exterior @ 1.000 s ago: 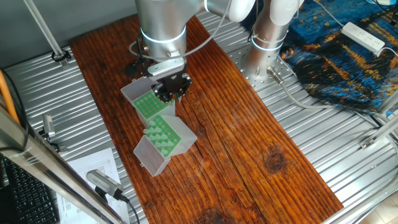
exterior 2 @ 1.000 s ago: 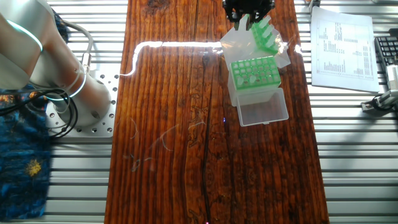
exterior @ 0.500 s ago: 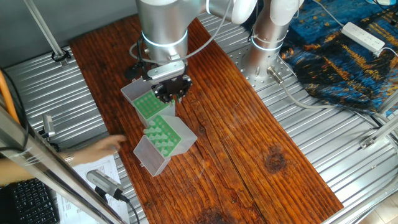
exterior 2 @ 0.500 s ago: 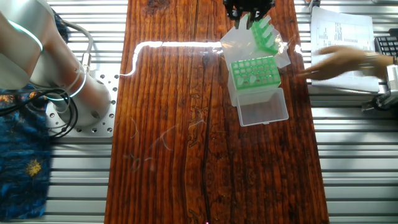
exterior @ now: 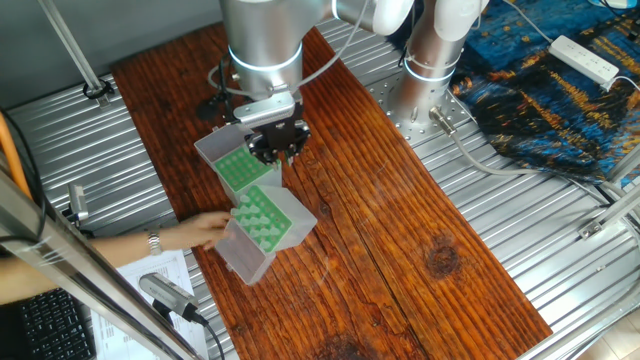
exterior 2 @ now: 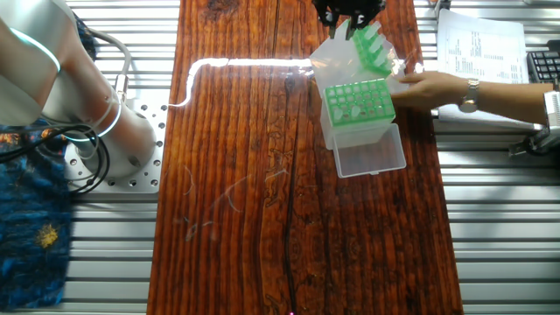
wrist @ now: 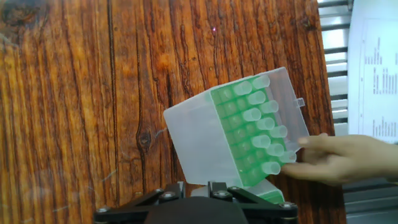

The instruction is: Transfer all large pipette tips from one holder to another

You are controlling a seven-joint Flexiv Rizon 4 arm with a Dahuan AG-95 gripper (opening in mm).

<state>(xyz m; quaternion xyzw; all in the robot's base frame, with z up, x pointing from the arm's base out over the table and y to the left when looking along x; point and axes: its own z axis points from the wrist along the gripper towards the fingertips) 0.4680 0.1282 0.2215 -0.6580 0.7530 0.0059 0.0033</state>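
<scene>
Since the earlier frames, a person's hand (exterior 2: pixel 433 88) has come in from the side with the papers and now reaches the racks; before it was not there, then only a blur near the paper. The arm and gripper (exterior: pixel 277 145) stay almost at the same place over the far rack.

On the wooden table (exterior: pixel 400 220) there are two translucent boxes with green inserts. The near rack (exterior 2: pixel 359 103) is tilted, with its clear lid (exterior 2: pixel 371 156) open beside it. In the hand view this rack (wrist: pixel 245 127) looks tilted, and the large pipette tips (wrist: pixel 258 127) sit in it in rows, wide round ends toward the camera. The fingertips of the hand (wrist: pixel 339 158) touch the rack at its side edge, near the last row of tips.

The far rack (exterior: pixel 237 165) is just under the gripper and touches the near rack at one corner. In the other fixed view it (exterior 2: pixel 372 48) shows green tips or holes tilted toward the camera; I cannot tell which holes are filled.

The gripper (exterior 2: pixel 348 12) hangs just above this far rack. Its fingers are dark and close together, but I cannot tell if the claw is clenched or released; it is empty, not grasping a tip. In the hand view the black gripper base (wrist: pixel 193 208) and both fingers are visible at the bottom.

A printed paper sheet (exterior 2: pixel 481 61) lies on the metal surface beside the table.
</scene>
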